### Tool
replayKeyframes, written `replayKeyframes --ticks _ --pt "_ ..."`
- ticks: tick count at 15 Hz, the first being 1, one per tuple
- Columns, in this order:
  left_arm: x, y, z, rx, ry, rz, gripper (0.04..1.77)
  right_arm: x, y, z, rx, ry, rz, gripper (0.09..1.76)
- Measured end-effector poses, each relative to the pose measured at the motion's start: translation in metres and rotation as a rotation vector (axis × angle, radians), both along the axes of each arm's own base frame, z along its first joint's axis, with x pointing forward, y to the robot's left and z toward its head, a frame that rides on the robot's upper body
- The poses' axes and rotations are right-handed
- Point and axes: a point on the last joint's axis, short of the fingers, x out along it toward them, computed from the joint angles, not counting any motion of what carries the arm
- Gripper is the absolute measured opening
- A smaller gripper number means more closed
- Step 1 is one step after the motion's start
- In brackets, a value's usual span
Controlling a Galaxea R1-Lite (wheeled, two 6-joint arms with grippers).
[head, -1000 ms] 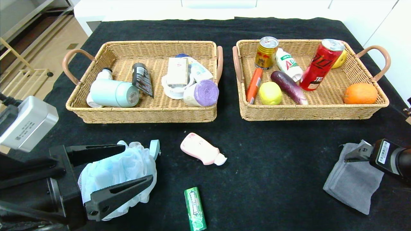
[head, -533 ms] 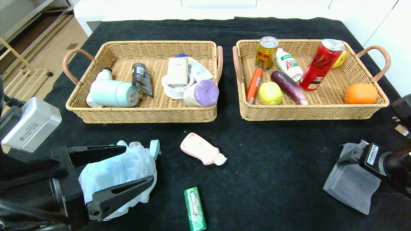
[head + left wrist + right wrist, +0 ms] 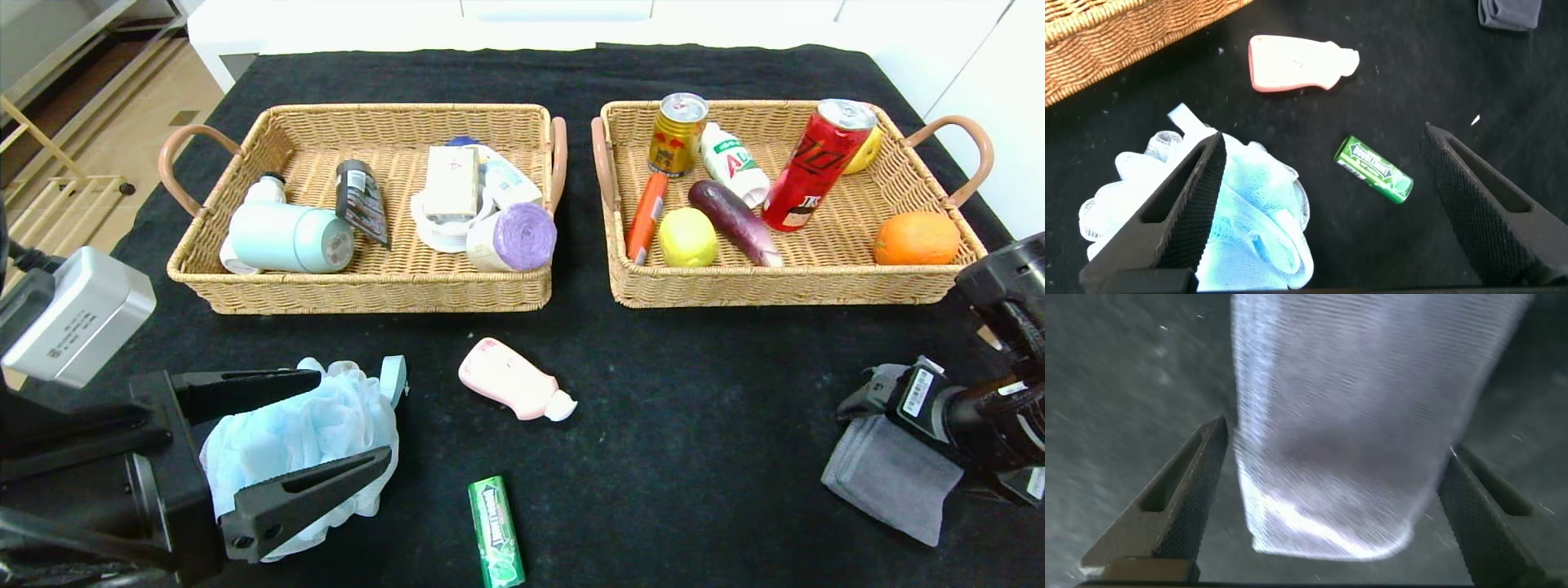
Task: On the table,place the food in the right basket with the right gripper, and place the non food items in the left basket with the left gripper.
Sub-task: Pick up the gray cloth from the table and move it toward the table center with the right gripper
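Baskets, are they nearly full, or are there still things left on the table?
Done: lemon and sausage lie in the right basket, bag roll in the left basket. Now: the open left gripper is above the bath pouf. Left: pink bottle, gum pack, grey towel.

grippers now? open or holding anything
left gripper: open, above the bath pouf, not clamped.
right gripper: open, over the grey towel, holding nothing.

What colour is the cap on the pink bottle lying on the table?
White; the pink plastic bottle and its cap show best in the head view.
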Motion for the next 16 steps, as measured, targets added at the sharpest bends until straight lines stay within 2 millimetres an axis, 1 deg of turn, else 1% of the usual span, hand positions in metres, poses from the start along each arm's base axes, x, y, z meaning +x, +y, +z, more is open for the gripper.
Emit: replayKeyframes --ticks 4,7,10,13,16 --pt "0.0 0.0 0.0 0.0 0.0 0.0 1.72 0.003 0.001 -0.008 -0.005 0.017 0.004 1.71" --pt "0.0 0.0 0.0 0.0 0.0 -0.001 1.72 0.004 0.001 -0.011 -0.012 0.035 0.0 1.27" --pt "0.0 0.0 -0.001 0.002 0.004 0.0 1.72 0.006 0.002 -0.013 -0.013 0.042 0.001 0.97" --pt "0.0 0.0 -0.001 0.002 0.004 0.0 1.72 0.008 0.002 -0.016 -0.016 0.053 0.0 0.8" --pt "0.001 0.0 -0.001 0.002 0.005 0.001 1.72 0.01 0.002 -0.019 -0.02 0.064 -0.001 0.8"
